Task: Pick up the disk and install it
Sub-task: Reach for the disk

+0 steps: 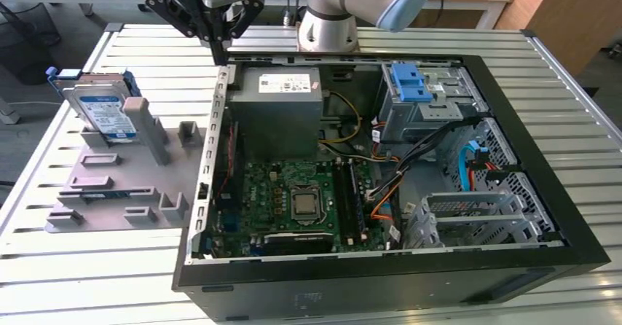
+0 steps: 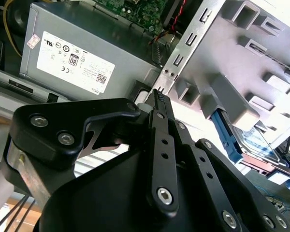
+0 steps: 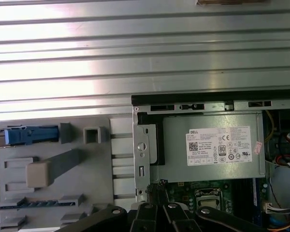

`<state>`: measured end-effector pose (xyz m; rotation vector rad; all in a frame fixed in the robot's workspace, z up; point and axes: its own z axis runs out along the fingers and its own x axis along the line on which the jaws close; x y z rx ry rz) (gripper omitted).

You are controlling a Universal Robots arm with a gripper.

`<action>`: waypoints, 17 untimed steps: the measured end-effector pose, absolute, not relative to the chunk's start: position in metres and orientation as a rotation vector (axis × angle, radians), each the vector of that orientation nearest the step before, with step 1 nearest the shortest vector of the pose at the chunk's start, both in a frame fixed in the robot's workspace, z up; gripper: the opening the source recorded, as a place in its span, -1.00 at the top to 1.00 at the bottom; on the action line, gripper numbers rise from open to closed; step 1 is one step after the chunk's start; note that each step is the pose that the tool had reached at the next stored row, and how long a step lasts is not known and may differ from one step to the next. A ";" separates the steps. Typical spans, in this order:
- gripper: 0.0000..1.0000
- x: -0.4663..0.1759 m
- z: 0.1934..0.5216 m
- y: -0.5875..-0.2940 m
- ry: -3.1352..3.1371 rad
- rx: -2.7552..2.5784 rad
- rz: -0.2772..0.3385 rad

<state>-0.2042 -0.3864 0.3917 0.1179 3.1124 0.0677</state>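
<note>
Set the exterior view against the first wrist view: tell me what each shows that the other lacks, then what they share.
Exterior view, not the first wrist view: the disk seen face-on with its label, the drive cage with its blue latch, and the arm behind the case.
First wrist view, not the exterior: the disk edge-on from above, a blue strip of carrier.
Shared: the disk standing in the gray fixture, the power supply, and the empty claw over the case's corner.
</note>
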 end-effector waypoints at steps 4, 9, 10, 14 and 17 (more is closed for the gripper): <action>0.79 -0.206 0.392 -0.386 3.112 0.118 0.068; 0.79 -0.208 0.392 -0.385 3.113 0.118 0.068; 0.79 -0.209 0.392 -0.385 3.112 0.118 0.068; 0.79 -0.211 0.392 -0.385 3.113 0.118 0.068; 0.79 -0.212 0.391 -0.384 3.112 0.118 0.068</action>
